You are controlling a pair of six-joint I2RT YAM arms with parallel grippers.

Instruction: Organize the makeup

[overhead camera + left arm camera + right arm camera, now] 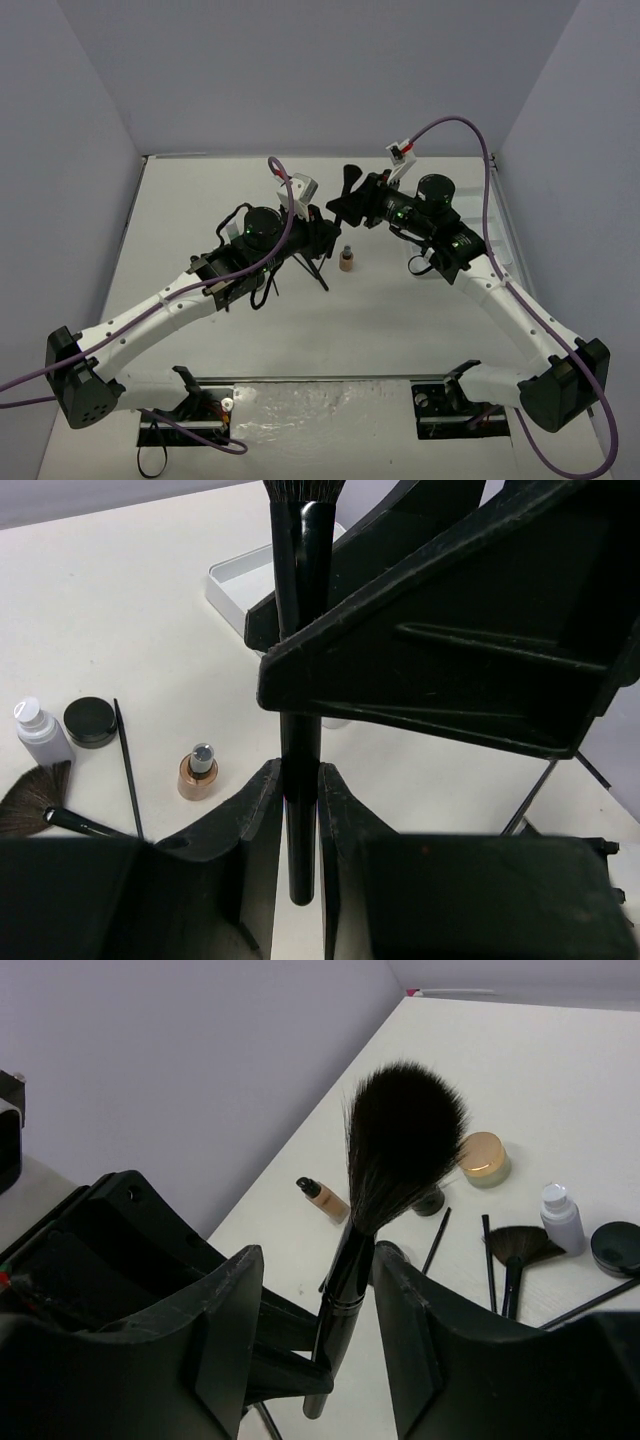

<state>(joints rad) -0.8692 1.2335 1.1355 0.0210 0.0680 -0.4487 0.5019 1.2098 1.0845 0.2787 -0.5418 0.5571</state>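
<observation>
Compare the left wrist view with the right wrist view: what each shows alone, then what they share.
Left wrist only: the white tray and an upright tan bottle. Right wrist only: the tan jar and a tan bottle lying flat. Both: the large black brush, the clear-grey bottle, the fan brush and a round black jar.

Pale table (120, 610) with tan bottle (198, 773), black jar (90, 722), fan brush (30, 802), tray (235, 580).

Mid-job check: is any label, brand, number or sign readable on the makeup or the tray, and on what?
None readable.
Tan bottle: no print shows.
Clear-grey bottle, tan jar, black jar: blank or too small to tell.
White tray: plain.
</observation>
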